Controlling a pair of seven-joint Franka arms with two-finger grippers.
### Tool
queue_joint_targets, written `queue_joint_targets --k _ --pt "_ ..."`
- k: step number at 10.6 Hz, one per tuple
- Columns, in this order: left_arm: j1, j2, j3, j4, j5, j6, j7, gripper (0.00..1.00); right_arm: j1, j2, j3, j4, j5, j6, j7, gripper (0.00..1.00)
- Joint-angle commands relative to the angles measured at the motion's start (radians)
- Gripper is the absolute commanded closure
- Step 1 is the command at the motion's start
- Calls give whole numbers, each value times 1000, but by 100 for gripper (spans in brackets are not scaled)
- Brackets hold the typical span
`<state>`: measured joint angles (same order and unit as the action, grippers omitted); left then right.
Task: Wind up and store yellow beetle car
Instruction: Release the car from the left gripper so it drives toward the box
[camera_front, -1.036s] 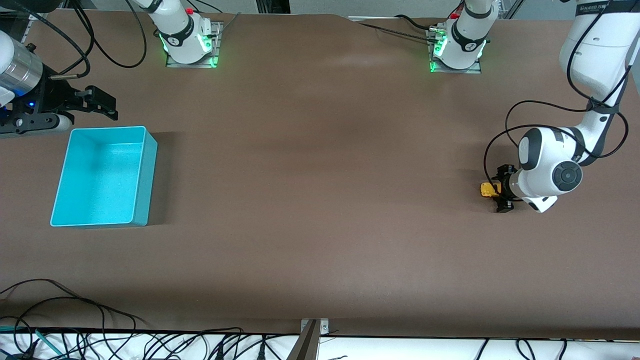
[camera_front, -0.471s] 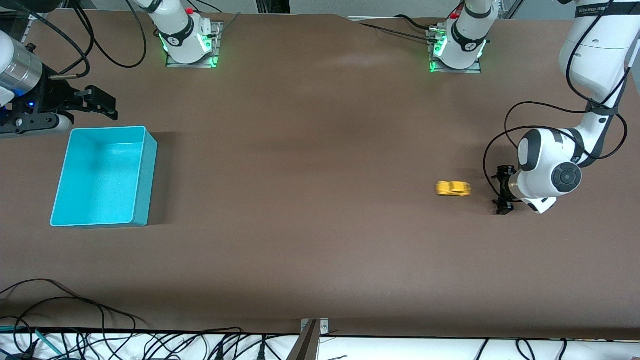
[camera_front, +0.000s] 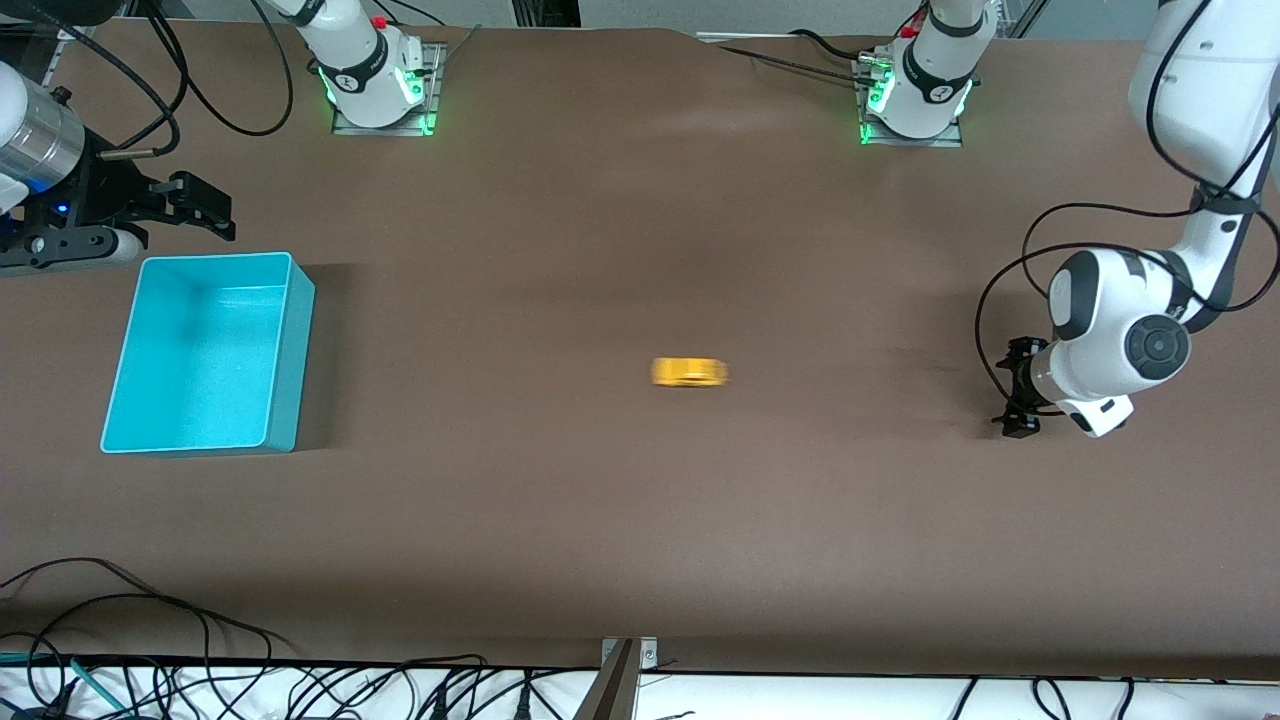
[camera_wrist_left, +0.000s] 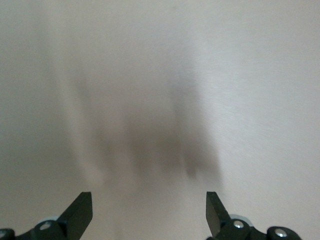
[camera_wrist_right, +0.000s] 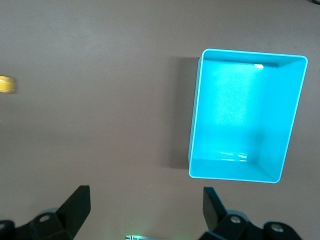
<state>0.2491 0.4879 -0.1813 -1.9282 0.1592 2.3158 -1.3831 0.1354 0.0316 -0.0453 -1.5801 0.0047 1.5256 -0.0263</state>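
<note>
Going across the front view from the right arm's end. The right gripper (camera_front: 205, 205) hangs high above the table, close to the turquoise bin's (camera_front: 285, 340) rim that lies farthest from the front camera. Its jaws stand wide apart and hold nothing, as its own wrist view confirms (camera_wrist_right: 145, 207). This arm waits.

The bin is empty, open side up, long axis running toward and away from the front camera.

Mid-table sits the yellow beetle car (camera_front: 689, 372), on the bare brown table (camera_front: 640, 520), smeared with motion blur. Its long axis runs along the table's length, from one arm's end to the other, pointed at the bin. The right wrist view catches it at the frame's edge (camera_wrist_right: 7, 84), well apart from the bin.

At the left arm's end, the left gripper (camera_front: 1018, 390) is low over the table, jaws spread wide and empty. Its wrist view (camera_wrist_left: 149, 210) shows only bare table with blurred shadow, no car.

Key relation: the car lies roughly midway between both grippers, well apart from each, about level with the bin's middle. Nothing stands between car and bin. The blur suggests it is rolling, probably toward the bin's end, which would make the right gripper the likelier one to pick it up and store it.

Risk: it hits the bin wall or veers off line. A small, rounded body means the grasp will need care.
</note>
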Motion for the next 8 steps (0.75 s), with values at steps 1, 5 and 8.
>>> queue_joint_targets --k 1,5,8 --pt "16 -93 -26 -14 4 -70 154 0 -3 7 -4 26 18 -21 -18 0" --pt "24 -199 -26 88 -125 -282 607 0 -3 7 -4 26 18 -21 -18 0" --pt "13 -215 -30 196 -130 -436 908 0 -3 7 -5 26 18 -19 -18 0"
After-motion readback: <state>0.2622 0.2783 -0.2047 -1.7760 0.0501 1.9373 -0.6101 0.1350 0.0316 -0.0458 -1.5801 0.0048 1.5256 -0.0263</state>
